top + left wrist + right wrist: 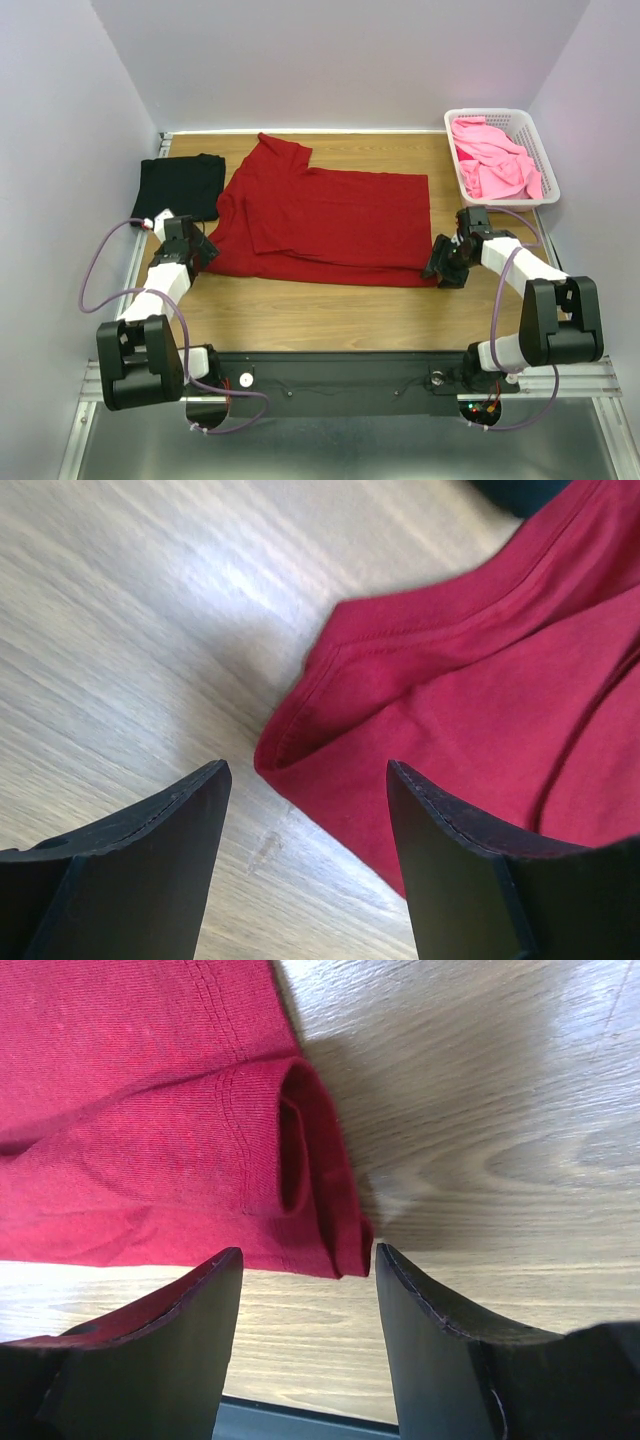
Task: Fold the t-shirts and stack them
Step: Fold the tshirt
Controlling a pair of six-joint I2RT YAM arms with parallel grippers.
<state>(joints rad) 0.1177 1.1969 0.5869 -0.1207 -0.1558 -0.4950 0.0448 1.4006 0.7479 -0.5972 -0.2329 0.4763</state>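
Both claws gape wide and grip nothing. The left gripper (200,250) straddles the 8 o'clock corner of the dark red t-shirt (330,215), and the right gripper (440,268) straddles its 4 o'clock corner. At 2 o'clock the white basket (497,113) holds crumpled pink t-shirts (490,160). A folded black t-shirt (180,185) lies at 10 o'clock, just beside the red one. Bare table (320,310) runs along 6 o'clock.

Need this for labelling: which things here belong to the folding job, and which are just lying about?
Job: dark red t-shirt, black t-shirt, pink t-shirts.
Lying about: white basket, wooden table.
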